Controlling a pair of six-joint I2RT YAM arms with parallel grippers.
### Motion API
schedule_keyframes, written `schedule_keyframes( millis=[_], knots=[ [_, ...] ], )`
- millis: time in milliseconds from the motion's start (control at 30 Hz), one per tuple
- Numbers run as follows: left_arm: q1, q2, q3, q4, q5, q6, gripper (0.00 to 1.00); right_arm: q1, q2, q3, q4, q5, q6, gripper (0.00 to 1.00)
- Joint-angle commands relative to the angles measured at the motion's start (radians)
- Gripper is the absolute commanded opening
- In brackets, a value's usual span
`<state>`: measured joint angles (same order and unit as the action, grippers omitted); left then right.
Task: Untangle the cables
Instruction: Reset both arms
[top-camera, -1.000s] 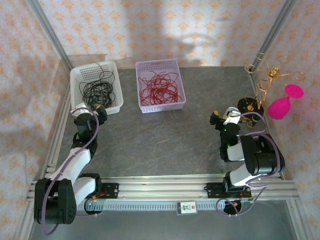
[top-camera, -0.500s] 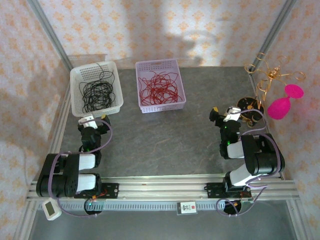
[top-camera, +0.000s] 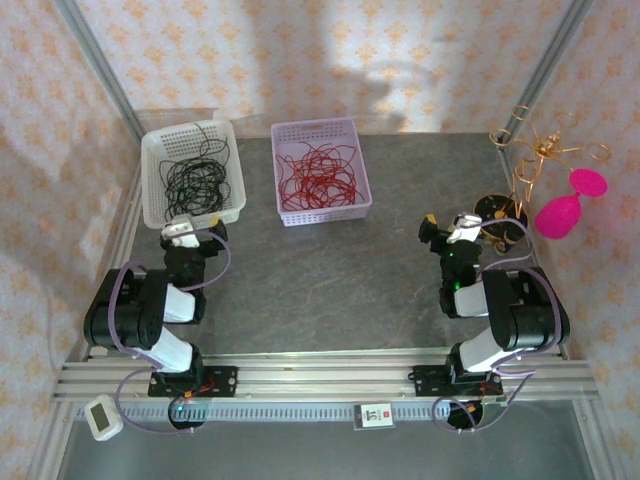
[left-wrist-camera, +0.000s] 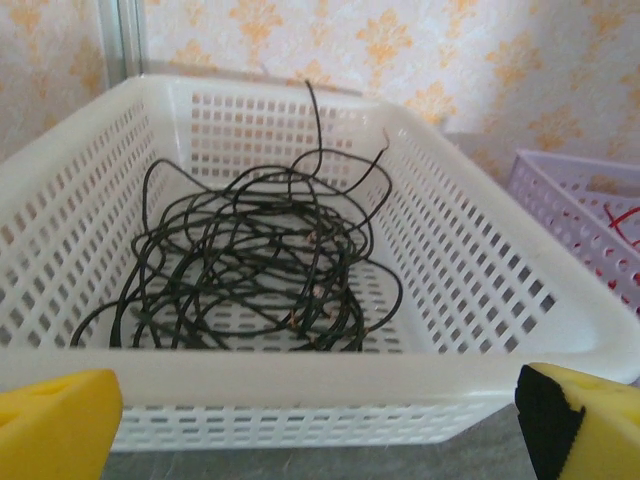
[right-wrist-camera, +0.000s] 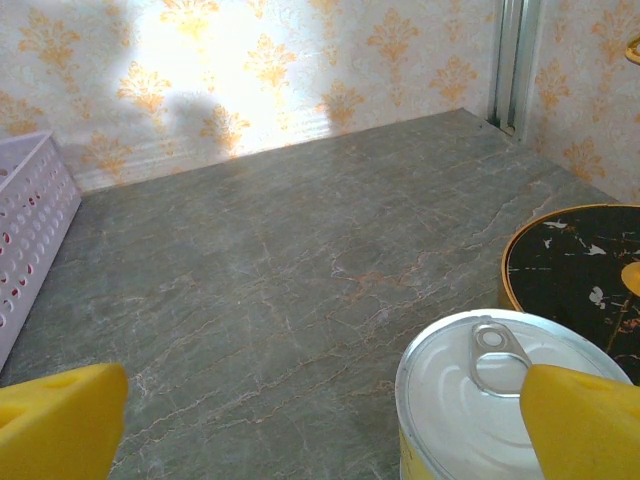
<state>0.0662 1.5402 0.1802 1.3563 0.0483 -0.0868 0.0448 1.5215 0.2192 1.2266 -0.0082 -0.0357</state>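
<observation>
I see the left gripper (left-wrist-camera: 320, 425) gaping wide with nothing in it, just in front of the near wall of the white basket (left-wrist-camera: 300, 365). A loose black cable (left-wrist-camera: 250, 270) is coiled inside that basket. The red cables (top-camera: 320, 178) are piled in the lilac basket (top-camera: 322, 124) just to its right. The right gripper (right-wrist-camera: 325, 420) is also spread wide and empty over the table (right-wrist-camera: 300, 260), with a tin can (right-wrist-camera: 480, 390) by its right finger.

The right gripper (right-wrist-camera: 320, 430) was spread wide over a grey table (right-wrist-camera: 300, 250). A pull-tab can (right-wrist-camera: 470, 410) stood there, a black gold-rimmed disc (right-wrist-camera: 570, 265) right of it, a lilac basket (right-wrist-camera: 25, 235) far left.
</observation>
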Motion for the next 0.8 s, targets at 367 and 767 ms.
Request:
schedule_keyframes(
  millis=[367, 767],
  knots=[
    [-0.038, -0.008, 0.015, -0.005, 0.057, 0.09, 0.99, -0.006, -0.001, 0.011, 0.011, -0.002, -0.014, 1.0],
    [-0.019, -0.006, 0.017, -0.004, 0.102, 0.082, 0.99, -0.006, -0.001, 0.011, 0.011, -0.002, -0.014, 1.0]
  ],
)
